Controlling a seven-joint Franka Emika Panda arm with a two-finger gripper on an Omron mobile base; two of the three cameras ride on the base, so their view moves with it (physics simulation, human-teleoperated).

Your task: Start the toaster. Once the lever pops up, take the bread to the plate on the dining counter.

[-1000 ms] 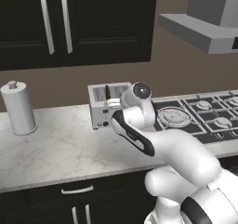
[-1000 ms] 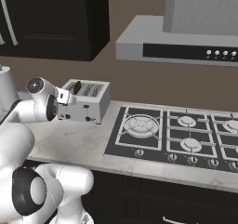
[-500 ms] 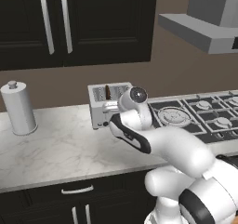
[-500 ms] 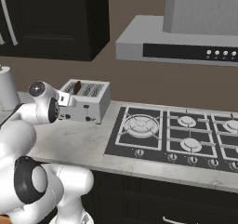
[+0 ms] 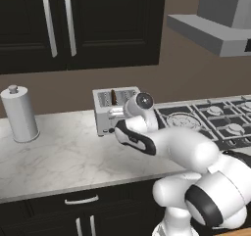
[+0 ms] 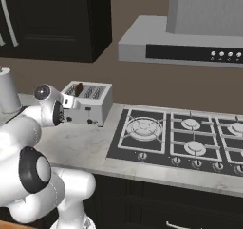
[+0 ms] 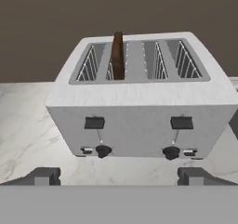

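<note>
Toaster (image 7: 139, 102) sits dead ahead of the claw (image 7: 118, 176), on the worktop (image 5: 59, 156), its front panel square to the fingers. Bread (image 7: 118, 56) stands upright in the second slot from the left as the hand view shows it, poking above the top, beyond and above the claw. The two levers (image 7: 94, 122) ride high on the front, so by my reading nothing has been started yet.

The claw stands wide apart and grips nothing; its tips rise low in the hand view, short of the toaster and not touching it.

Step in hand: the approach to start the toaster. Next move, as I judge it, calls for bringing one fingertip above the left lever, the one under the bread's side, then pressing straight down until it latches. The lever is small, so a slight sideways miss could slide off it or push the toaster back.

Against the earlier frames, the arm has swung lower and closer to the toaster's front; toaster, bread and canister (image 5: 19, 112) stand where they did.
</note>
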